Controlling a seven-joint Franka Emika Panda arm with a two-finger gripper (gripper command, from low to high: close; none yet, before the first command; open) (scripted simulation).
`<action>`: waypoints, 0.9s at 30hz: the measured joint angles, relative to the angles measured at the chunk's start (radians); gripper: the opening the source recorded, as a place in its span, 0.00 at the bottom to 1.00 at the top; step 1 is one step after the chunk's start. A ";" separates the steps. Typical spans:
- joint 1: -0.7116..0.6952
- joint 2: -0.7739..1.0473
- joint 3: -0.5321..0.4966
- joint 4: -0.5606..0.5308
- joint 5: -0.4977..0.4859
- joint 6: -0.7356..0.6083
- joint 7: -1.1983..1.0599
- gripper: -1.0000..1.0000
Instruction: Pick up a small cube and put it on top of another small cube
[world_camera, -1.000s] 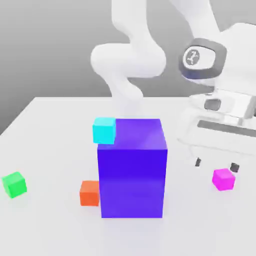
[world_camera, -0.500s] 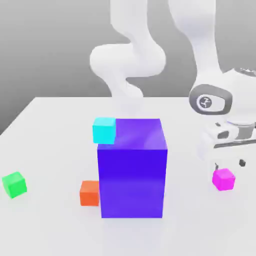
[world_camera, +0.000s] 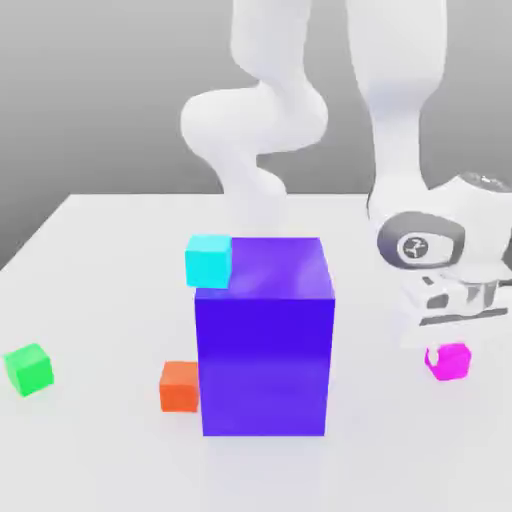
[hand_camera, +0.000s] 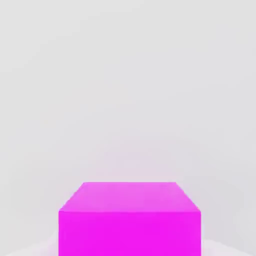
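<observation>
White table (world_camera: 90, 260), fingers (world_camera: 447, 345) closed on magenta cube (world_camera: 449, 362); green cube (world_camera: 28, 369) apart

Your white Panda arm (world_camera: 270, 110) rises behind the tabletop (world_camera: 100, 260), loops through a bent elbow on the exterior view's left and comes down in a straight white link on the exterior view's right. The wrist, ringed with a grey band, hangs low over the tabletop with the hand pointing downward. Your gripper (world_camera: 449, 345) sits directly on top of the magenta cube (world_camera: 449, 362), the hand's body covering the cube's upper edge. The fingers are drawn in on the cube, which fills the near edge of the hand view.
</observation>
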 joint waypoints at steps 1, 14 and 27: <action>-0.032 -0.021 0.040 -0.008 0.043 -0.011 -0.033 0.00; -0.275 -0.171 0.213 0.040 0.394 -0.131 -0.311 0.00; -0.629 -0.210 -0.106 0.170 0.545 -0.202 -0.253 0.00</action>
